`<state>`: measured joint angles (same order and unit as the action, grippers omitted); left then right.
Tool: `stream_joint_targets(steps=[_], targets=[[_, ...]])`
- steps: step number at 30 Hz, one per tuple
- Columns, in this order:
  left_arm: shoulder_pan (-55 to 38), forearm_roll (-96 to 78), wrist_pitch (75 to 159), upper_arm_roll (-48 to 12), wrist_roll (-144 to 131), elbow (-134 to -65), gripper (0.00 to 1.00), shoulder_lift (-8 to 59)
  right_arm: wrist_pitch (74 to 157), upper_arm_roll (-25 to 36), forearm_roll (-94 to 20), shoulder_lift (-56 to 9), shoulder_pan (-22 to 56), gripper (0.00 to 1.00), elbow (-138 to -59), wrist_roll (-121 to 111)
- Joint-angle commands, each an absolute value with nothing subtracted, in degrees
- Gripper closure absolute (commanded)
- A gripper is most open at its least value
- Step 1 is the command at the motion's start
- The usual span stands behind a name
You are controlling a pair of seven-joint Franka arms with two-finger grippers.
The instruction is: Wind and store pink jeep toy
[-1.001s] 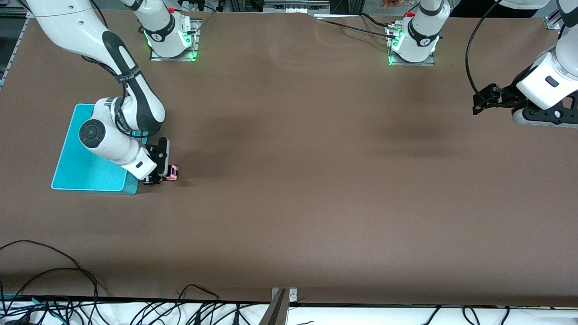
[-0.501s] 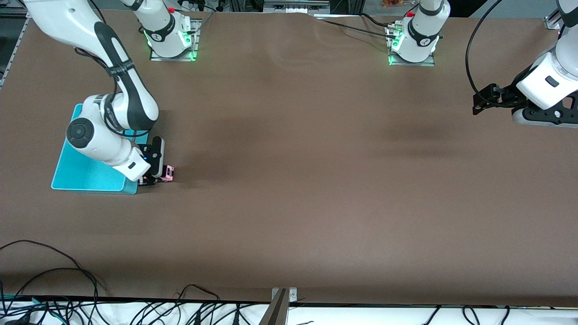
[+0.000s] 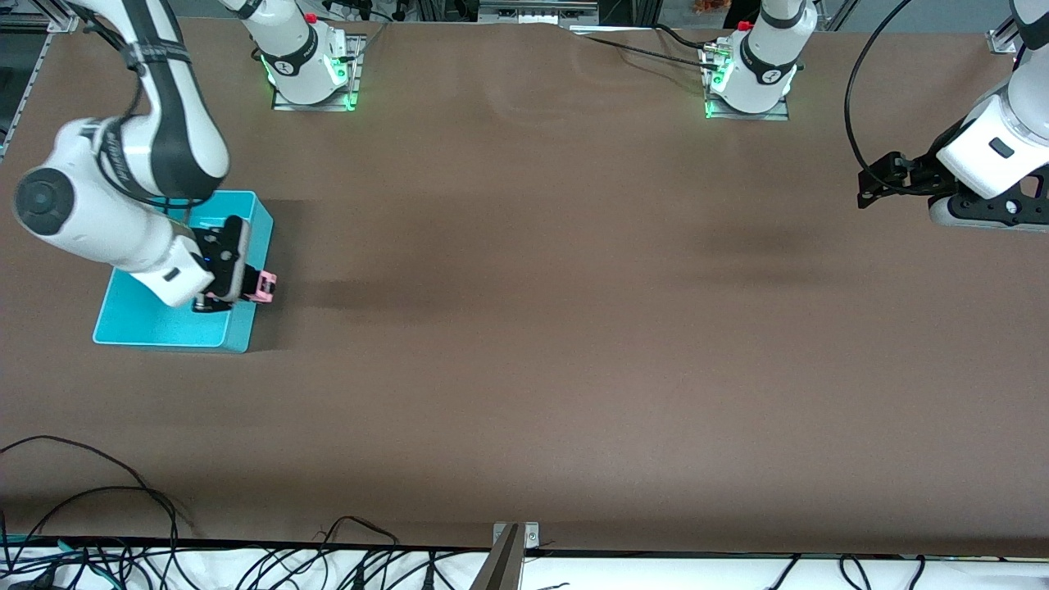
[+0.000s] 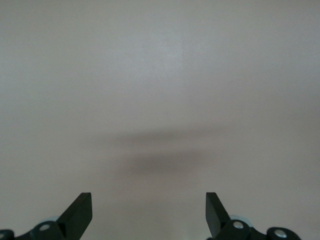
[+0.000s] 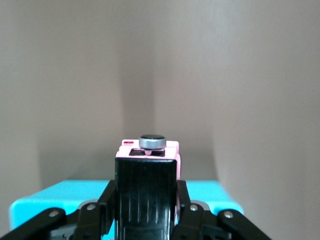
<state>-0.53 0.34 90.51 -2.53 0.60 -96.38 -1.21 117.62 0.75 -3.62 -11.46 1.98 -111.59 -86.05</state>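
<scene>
Jeep [image 3: 264, 285] airborne, clamped in right gripper [image 3: 246, 288]
Pink body, black roof, spare wheel on its end; over bin [image 3: 164, 324] edge.

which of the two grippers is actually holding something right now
The right gripper, up over the turquoise bin's edge, is shut on the pink jeep toy. The left gripper waits open and empty at the left arm's end.

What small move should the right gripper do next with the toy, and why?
Probably shift a little inward over the turquoise bin, then lower. The right gripper is shut on the small pink jeep toy, which hangs over the bin's rim toward the table's middle, not its floor. The left gripper waits open.
</scene>
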Motion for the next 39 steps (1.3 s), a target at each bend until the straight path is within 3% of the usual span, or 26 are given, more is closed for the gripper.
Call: stream_joint_targets(steps=[1, 13, 19, 39], targets=[[-0.8, -0.6, 88.4, -2.7, 0.2, -94.9, 0.0, -1.1, 114.4, 4.2, -4.1, -8.4, 1.8, 1.0, -113.6, -86.9], [-0.9, -0.3, 88.4, -2.7, 0.1, -94.9, 0.0, -1.1, 116.2, 10.9, -3.8, -2.9, 1.8, 0.99, -123.8, -88.9], [-0.9, -0.6, 88.3, -2.5, 0.1, -94.9, 0.0, -1.2, 122.3, 14.0, -3.8, -1.4, 1.8, 0.99, -131.6, -90.8], [-1.0, -0.7, 88.1, -3.6, -0.4, -94.9, 0.0, -1.0, 131.8, 18.1, -4.7, -11.3, -0.4, 0.97, -135.4, -99.2]])
